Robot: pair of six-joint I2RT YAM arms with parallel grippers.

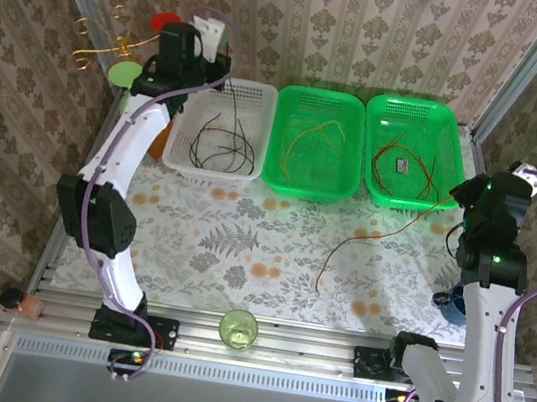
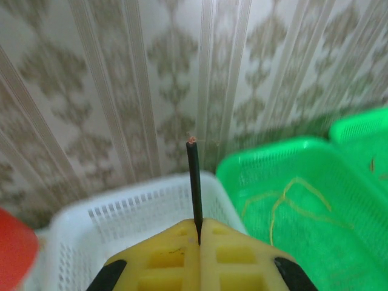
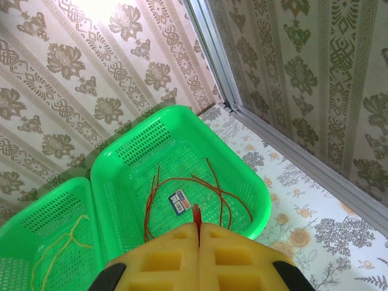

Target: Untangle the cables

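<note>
Black cable (image 2: 194,182) is clamped tight in the left claw (image 2: 199,225), short end poking up past the fingertips. The white basket (image 2: 121,206) sits right below and ahead of this claw, with other black cables (image 1: 219,141) lying inside. The right claw (image 3: 199,229) is pinched shut on a red cable (image 3: 196,212), tip just above the fingers. The rest trails off to its left over the bench (image 1: 221,245), far end loose there. The right green basket (image 3: 151,139) is just ahead of the right claw and holds red cables (image 3: 148,209) and a small tag (image 3: 179,201). The middle green basket (image 1: 281,152) lies between the two claws, with a yellow cable (image 1: 314,132) inside.
</note>
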